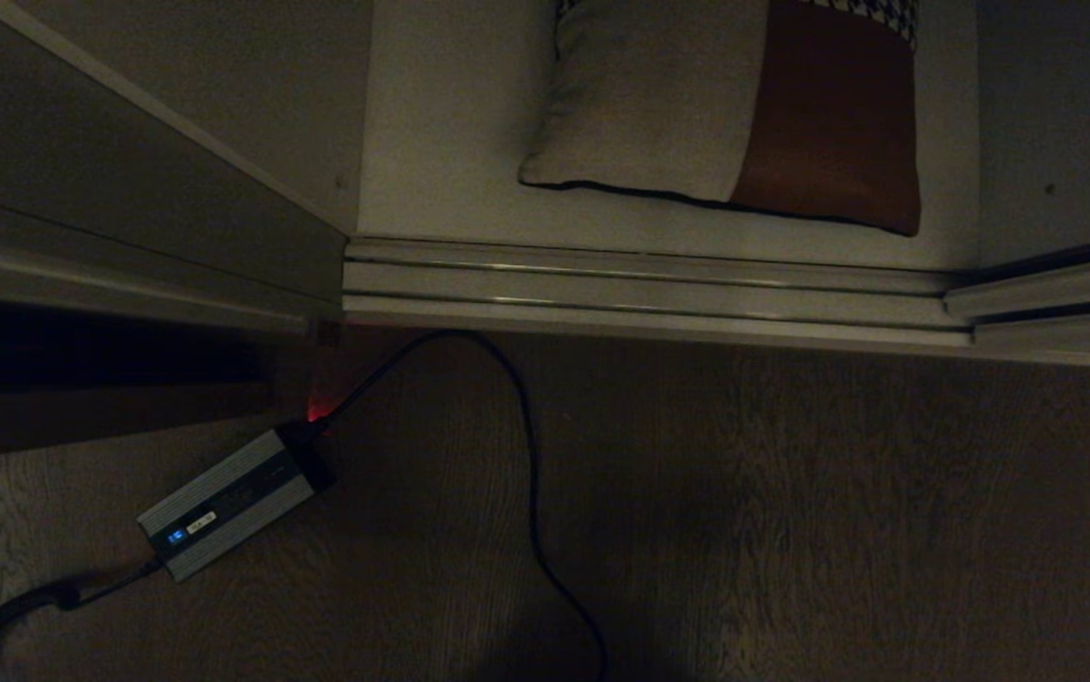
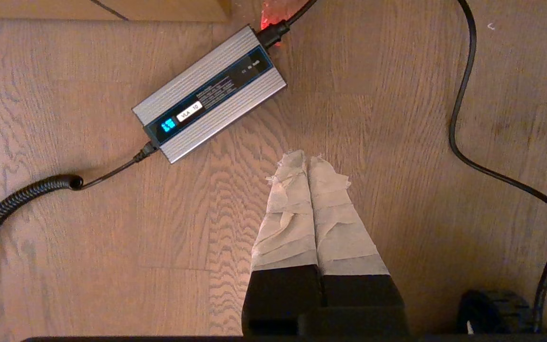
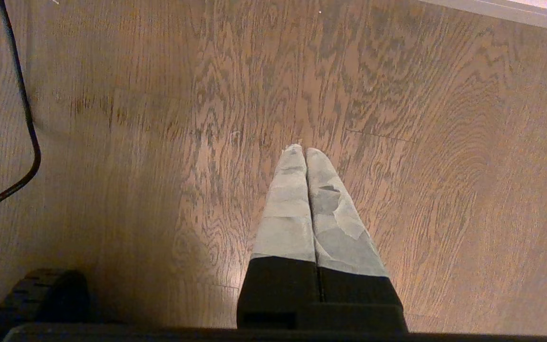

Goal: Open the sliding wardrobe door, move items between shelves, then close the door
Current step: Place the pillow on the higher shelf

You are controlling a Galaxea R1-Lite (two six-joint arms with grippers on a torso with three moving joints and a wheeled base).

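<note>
The wardrobe stands open in front of me. A square cushion (image 1: 724,104) with beige and rust-brown blocks and a houndstooth band lies flat on the off-white bottom shelf (image 1: 450,142). A grey sliding door panel (image 1: 128,180) with a thin light edge stands to the left of the opening. Neither arm shows in the head view. My left gripper (image 2: 306,156) hangs shut over the wooden floor with nothing in it. My right gripper (image 3: 304,151) is shut and empty too, pointing down at bare floor. No plush shows.
The ribbed metal floor track (image 1: 639,289) runs along the wardrobe's front. A silver power box (image 2: 209,92) with a lit display lies on the floor at the left, with a black cable (image 1: 526,455) looping across and a coiled lead (image 2: 12,199). A base wheel (image 3: 45,294) shows.
</note>
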